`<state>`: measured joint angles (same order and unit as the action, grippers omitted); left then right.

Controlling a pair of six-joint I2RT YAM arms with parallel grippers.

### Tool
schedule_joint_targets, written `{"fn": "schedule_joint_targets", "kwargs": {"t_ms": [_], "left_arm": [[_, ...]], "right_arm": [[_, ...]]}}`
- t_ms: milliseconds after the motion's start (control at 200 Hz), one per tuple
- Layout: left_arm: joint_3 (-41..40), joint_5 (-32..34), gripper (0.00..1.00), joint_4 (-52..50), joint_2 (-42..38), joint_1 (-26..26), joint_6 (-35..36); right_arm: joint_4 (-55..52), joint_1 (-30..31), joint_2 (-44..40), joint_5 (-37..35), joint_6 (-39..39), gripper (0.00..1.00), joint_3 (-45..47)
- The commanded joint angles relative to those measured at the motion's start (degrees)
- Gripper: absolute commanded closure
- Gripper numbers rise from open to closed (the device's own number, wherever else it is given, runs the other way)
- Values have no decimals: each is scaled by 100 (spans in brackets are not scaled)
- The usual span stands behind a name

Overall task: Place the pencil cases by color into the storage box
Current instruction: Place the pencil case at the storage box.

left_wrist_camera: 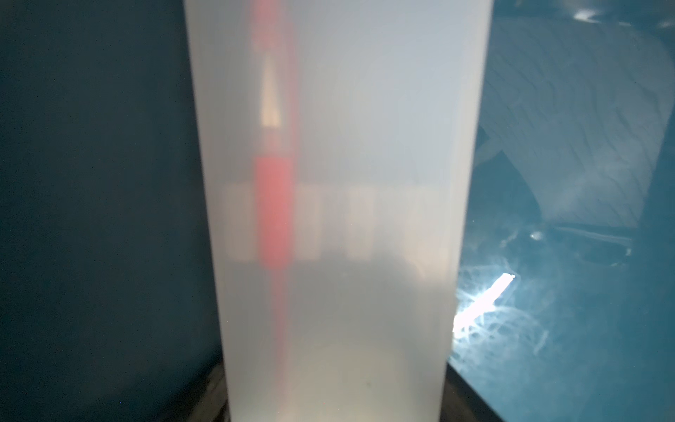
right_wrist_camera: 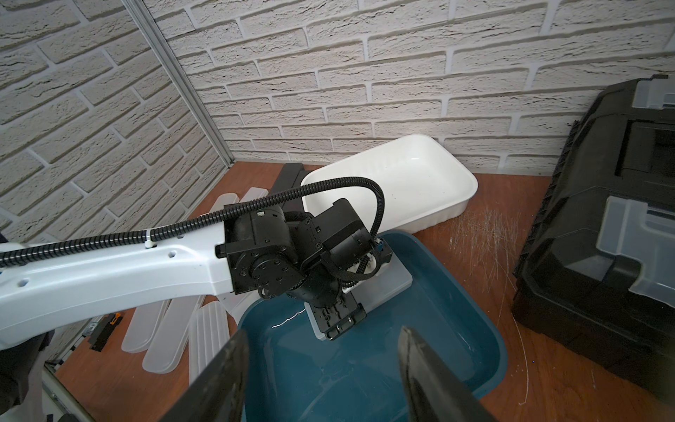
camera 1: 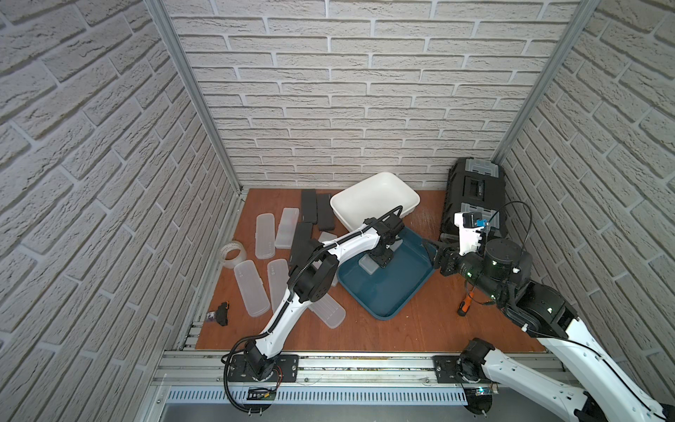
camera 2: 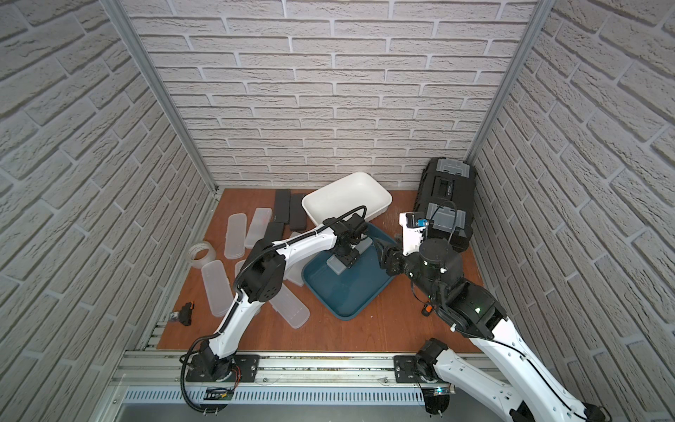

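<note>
Lying in blue tray (camera 1: 389, 294): one frosted case (right_wrist_camera: 398, 279) beneath left gripper (right_wrist_camera: 340, 329), grip unclear; right gripper (camera 1: 435, 258) spread.

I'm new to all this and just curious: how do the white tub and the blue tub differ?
Colour: the white tub is glossy white, the blue tub dark teal. Contents: the white tub is empty; the blue tub holds one frosted pencil case under the left gripper. Place: the white tub sits by the back wall, the blue tub nearer the middle. Both are open, rectangular, with rounded corners.
</note>
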<state>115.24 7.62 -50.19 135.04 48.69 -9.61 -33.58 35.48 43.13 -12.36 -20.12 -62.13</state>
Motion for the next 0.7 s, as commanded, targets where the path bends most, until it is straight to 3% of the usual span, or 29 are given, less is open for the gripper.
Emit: {"fn": "schedule_joint_targets", "kwargs": {"t_ms": [0,120,440,570,695], "left_arm": [[157,332,11,-103,-70,15,302],[572,552,2,-420,-155,62,543],[1086,477,2,-774,-1101,-37,467],[923,387,2,-964,-1609,-383,182],[276,356,2,-957,-2229,-992,-188]], "right_arm": [[343,29,-90,49,69,34,25],[345,29,-137,26,113,34,0],[370,33,-444,66,241,33,-113],[416,33,-437,255,360,33,-142],[569,36,-125,1007,509,31,-184]]}}
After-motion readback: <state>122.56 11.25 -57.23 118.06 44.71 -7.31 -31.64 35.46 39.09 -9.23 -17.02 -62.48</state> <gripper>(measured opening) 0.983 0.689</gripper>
